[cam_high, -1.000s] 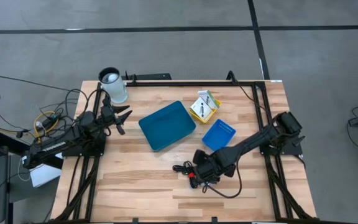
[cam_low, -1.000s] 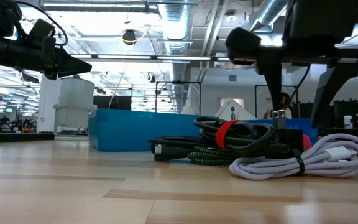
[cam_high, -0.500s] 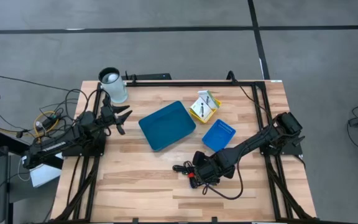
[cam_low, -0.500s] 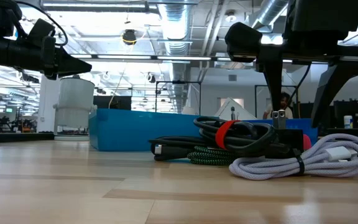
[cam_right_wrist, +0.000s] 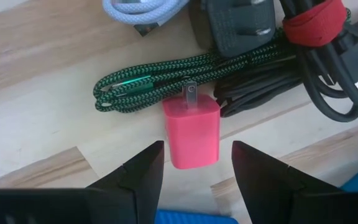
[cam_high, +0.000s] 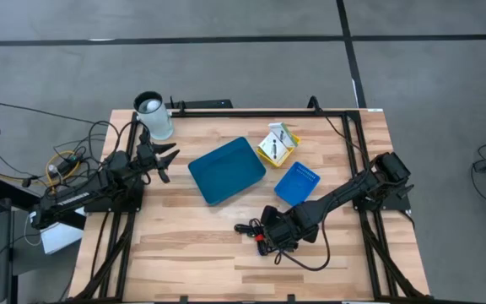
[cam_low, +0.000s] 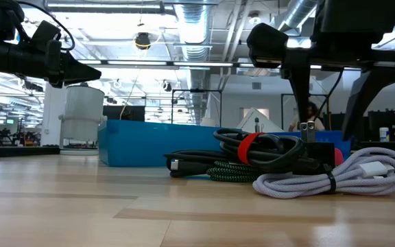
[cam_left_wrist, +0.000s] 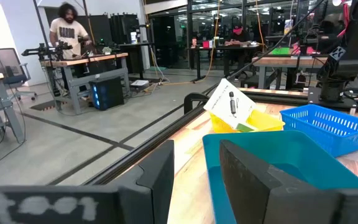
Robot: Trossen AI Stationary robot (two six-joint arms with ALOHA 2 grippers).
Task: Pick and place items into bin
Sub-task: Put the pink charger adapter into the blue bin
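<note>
A pile of items lies on the wooden table near its front middle: a pink-red plug block [cam_right_wrist: 191, 132], a green braided cable [cam_right_wrist: 148, 84], black cables bound by a red strap [cam_right_wrist: 316, 20], a black adapter [cam_right_wrist: 232, 22] and a white cable [cam_low: 334, 175]. My right gripper [cam_right_wrist: 194, 163] points down above the pile, open, one finger on either side of the pink-red block and clear of it; in the high view the gripper [cam_high: 268, 236] covers part of the pile. My left gripper [cam_high: 165, 160] waits open and level at the table's left side, touching nothing.
A large blue tray [cam_high: 226, 169] lies at the table's middle. A small blue basket [cam_high: 297, 182] stands right of it, close to my right arm. A yellow bin [cam_high: 275, 150] holding a white packet sits farther back. A white jar [cam_high: 152, 116] stands at the far left corner.
</note>
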